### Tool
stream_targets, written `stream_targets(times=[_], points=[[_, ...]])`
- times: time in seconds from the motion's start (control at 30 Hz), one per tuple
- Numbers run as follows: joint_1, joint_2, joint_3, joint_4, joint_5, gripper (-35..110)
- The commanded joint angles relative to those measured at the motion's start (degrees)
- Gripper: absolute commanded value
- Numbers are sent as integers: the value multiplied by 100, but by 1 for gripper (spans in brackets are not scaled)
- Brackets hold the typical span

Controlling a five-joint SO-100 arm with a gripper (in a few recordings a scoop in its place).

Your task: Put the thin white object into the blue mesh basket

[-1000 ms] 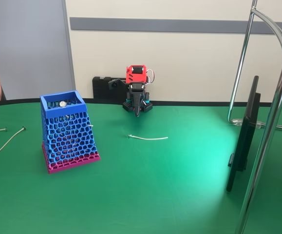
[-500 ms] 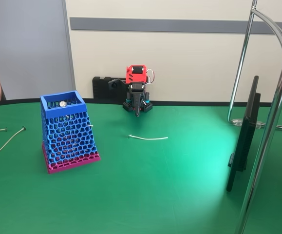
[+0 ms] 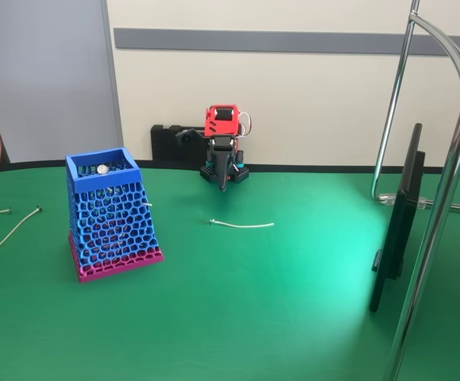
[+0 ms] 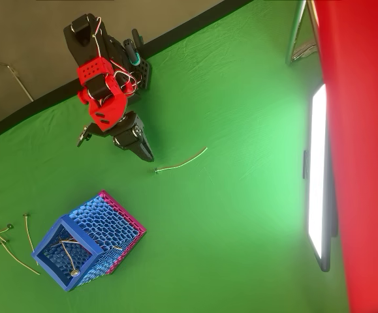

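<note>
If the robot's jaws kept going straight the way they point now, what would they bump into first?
Probably the thin white object: in the overhead view the gripper aims at its near end on the green table. Depth is unclear; it might meet the cloth first.

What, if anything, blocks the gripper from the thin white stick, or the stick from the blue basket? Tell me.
Nothing visible does. Bare green cloth lies between the gripper and the thin white stick, and between the stick and the blue mesh basket. The greyish sticks lie on the basket's far side, out of the path.

Matt green cloth covers the table [image 3: 293,317], beside glossy chrome metal tubes [image 3: 444,198] and the plastic-looking blue mesh basket [image 3: 106,218]
</note>
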Motion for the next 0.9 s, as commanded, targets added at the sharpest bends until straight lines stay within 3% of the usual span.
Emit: stream_targets(times=[0.0,0.5,0.87], points=[[44,-457,-492,9,44,1],[132,-3067,-1986,-70,35,1],[0,-4896,-2997,466,149,1]])
